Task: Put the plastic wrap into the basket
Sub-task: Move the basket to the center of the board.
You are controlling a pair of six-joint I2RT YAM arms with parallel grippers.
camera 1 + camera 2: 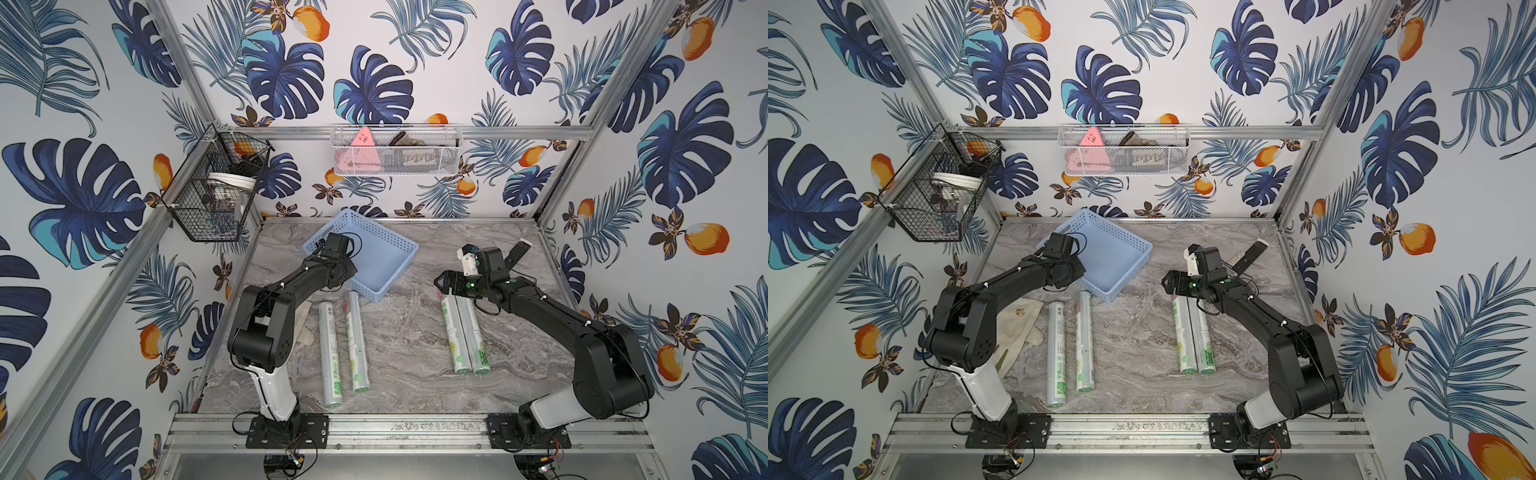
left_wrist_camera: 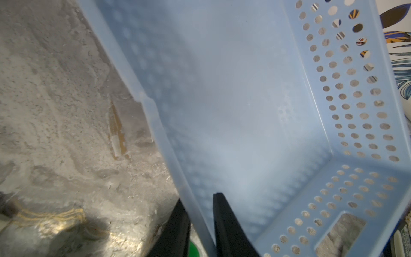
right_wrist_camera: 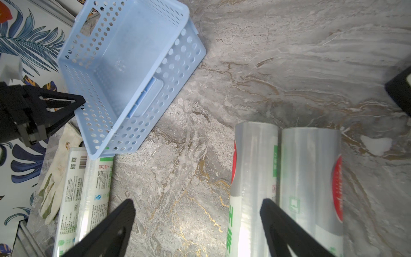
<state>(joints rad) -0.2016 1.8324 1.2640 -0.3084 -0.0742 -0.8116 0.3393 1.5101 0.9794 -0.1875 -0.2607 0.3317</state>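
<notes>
The light blue basket (image 1: 399,243) (image 3: 133,66) stands askew at the back of the marble table. My left gripper (image 2: 199,198) (image 3: 77,103) is shut on its near wall (image 2: 155,115), one finger inside and one outside. Two rolls of plastic wrap (image 1: 330,353) (image 1: 357,345) lie in front of the basket. Two more (image 1: 453,336) (image 1: 473,336) lie side by side at the right. My right gripper (image 1: 442,284) (image 3: 198,213) hangs open over their far ends, one finger above the inner roll (image 3: 253,178), and holds nothing.
A pale cloth glove (image 1: 1017,328) lies under the left arm beside the rolls. A dark remote (image 1: 515,253) lies at the back right. A black wire basket (image 1: 208,195) and a white mesh basket (image 1: 395,153) hang on the frame.
</notes>
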